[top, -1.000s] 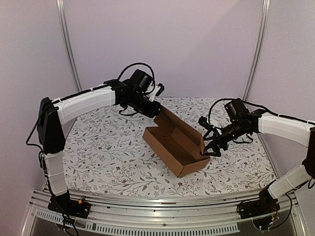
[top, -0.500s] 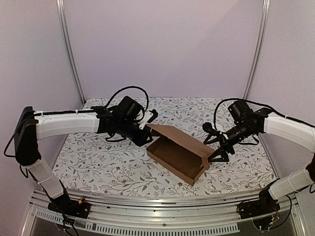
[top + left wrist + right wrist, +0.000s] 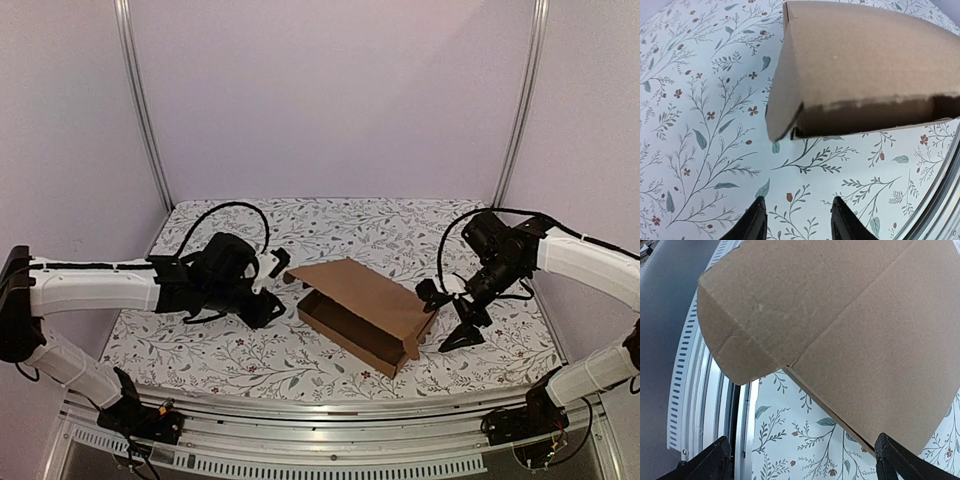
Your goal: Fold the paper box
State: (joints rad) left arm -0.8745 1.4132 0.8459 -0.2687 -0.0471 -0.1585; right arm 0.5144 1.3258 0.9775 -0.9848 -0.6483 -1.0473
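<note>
The paper box (image 3: 360, 310), plain brown corrugated cardboard with a matte, faintly ribbed face and sharp creases, sat a little right of the middle of the table on a white cloth (image 3: 200, 350) printed with grey-green sprigs and small red flowers. It was a shallow oblong, lying at an angle, with its lid (image 3: 355, 280) resting over the tray (image 3: 345, 335) at a slant. The strip of the tray's inside that showed under the lid's near edge was bare cardboard. The left wrist view showed a rounded side flap (image 3: 782, 100) hanging at the box's left end, not pressed flat against the wall. The left gripper (image 3: 277, 290) had let go: its black fingers were parted with only cloth between them, just left of the box and clear of it. The right gripper (image 3: 443, 315) stood spread wide and grasped nothing, just beside the right end of the box. A second before, the lid had stood upright with the left gripper at its top far corner and the right gripper at the box's right end. By this moment the lid had come down, the left arm had dropped low and pulled back to the left, and the right gripper had backed slightly off. A ribbed metal rail (image 3: 300, 420) ran along the table's near edge.
</note>
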